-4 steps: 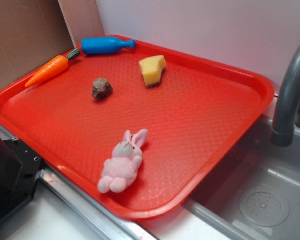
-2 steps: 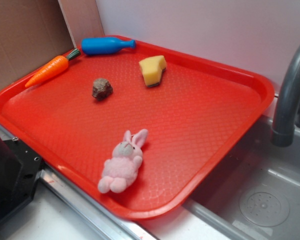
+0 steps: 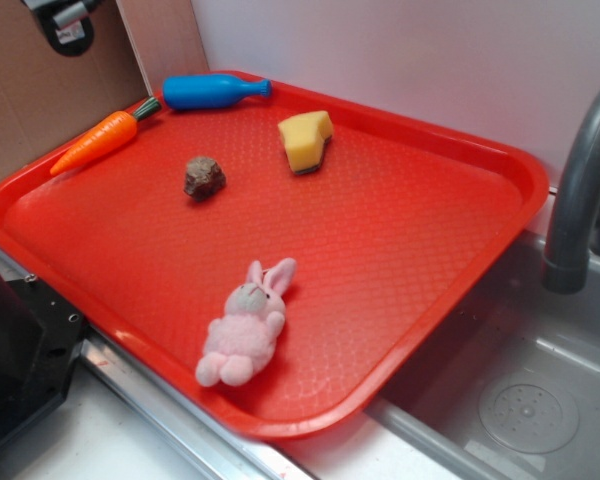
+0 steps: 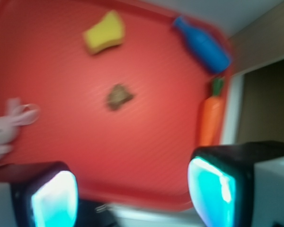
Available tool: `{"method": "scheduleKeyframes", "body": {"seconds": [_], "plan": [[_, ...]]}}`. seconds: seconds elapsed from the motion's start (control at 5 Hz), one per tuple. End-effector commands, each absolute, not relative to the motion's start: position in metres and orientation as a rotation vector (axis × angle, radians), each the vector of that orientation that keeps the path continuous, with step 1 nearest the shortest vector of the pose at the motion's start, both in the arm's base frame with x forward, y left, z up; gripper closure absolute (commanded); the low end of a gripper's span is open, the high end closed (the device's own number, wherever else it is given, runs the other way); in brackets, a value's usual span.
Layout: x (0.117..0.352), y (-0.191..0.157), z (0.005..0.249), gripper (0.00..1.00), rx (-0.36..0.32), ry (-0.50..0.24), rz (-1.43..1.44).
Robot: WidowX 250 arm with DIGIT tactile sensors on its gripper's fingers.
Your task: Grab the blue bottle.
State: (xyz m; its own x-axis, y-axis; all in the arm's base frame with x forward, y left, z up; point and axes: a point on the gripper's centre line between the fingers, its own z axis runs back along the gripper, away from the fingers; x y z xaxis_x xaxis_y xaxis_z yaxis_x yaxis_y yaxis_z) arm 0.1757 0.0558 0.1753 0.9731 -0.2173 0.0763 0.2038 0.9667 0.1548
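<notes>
Exterior view puts the blue bottle (image 3: 212, 91) on its side at the far left corner of the red tray (image 3: 460, 290), neck pointing right along the back rim. Just beside its base lies the toy carrot (image 3: 102, 138), green top nearly touching the bottle, orange body running down the left rim. Further in sit a small brown lump (image 3: 204, 176) and a yellow sponge wedge (image 3: 306, 140), apart from each other. A pink plush bunny (image 3: 244, 326) lies near the front edge. A grey faucet (image 3: 580, 190) and sink stand to the right of the tray. From the wrist camera, blurred, the gripper (image 4: 132, 196) hangs above the tray's near edge with its two fingers (image 4: 54, 198) spread wide and nothing between them, well apart from the bottle (image 4: 203, 46)
</notes>
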Motion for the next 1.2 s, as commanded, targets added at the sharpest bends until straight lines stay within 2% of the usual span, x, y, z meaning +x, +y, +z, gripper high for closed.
{"method": "scheduleKeyframes", "body": {"seconds": [0.0, 0.6, 0.8, 1.0], "plan": [[0.200, 0.095, 0.165, 0.00, 0.156, -0.147, -0.213], [0.200, 0.095, 0.165, 0.00, 0.156, -0.147, -0.213], [0.248, 0.098, 0.137, 0.00, 0.224, -0.168, -0.354], [0.272, 0.102, 0.126, 0.00, 0.269, -0.230, -0.459]]}}
